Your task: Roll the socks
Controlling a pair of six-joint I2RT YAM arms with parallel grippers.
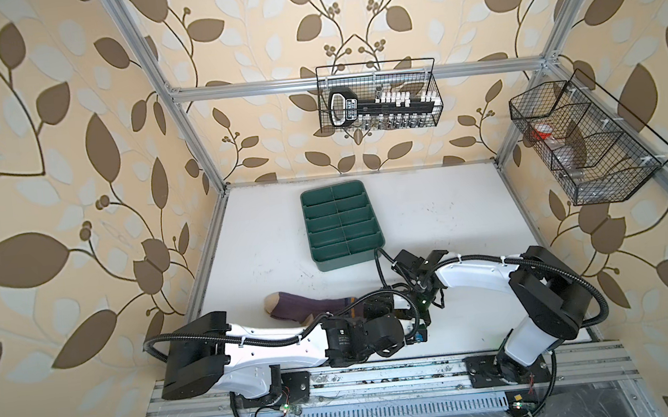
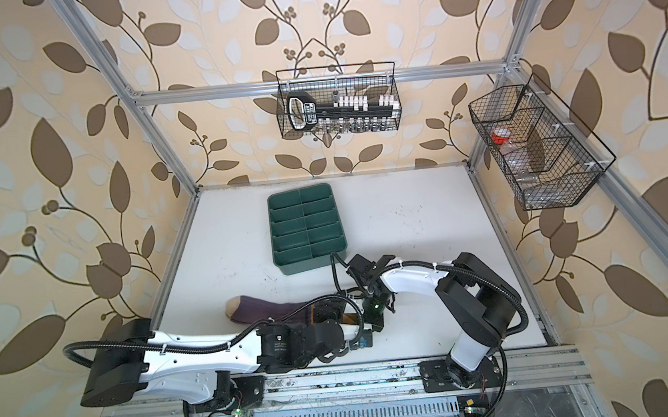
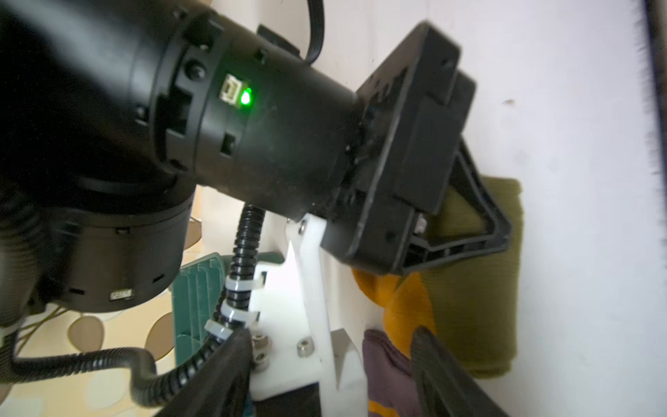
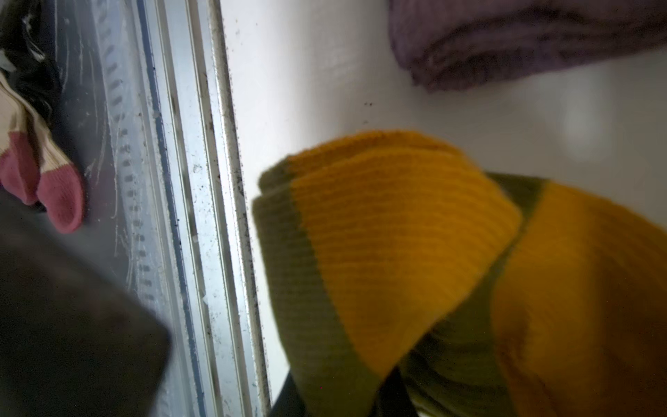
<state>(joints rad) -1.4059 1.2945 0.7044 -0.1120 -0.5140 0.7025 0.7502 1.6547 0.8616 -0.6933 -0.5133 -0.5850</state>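
Lower centre, the left gripper (image 3: 330, 334) has its fingers spread. The right gripper (image 3: 500, 231) pinches the folded olive sock (image 4: 397, 234). Beside it, the purple sock (image 1: 312, 305) lies left-right, toe pointing left. Above sits a 10-compartment tray (image 1: 340, 264). The wire basket (image 1: 323, 93) at upper centre holds a black-handled tool rack (image 1: 381, 107).

We see the purple sock (image 1: 304, 306) lying flat, its beige toe away from our left hand (image 3: 332, 335) and its cuff beside it. Our right hand (image 3: 503, 231) pinches the bunched, mustard-patched olive sock (image 3: 480, 289).
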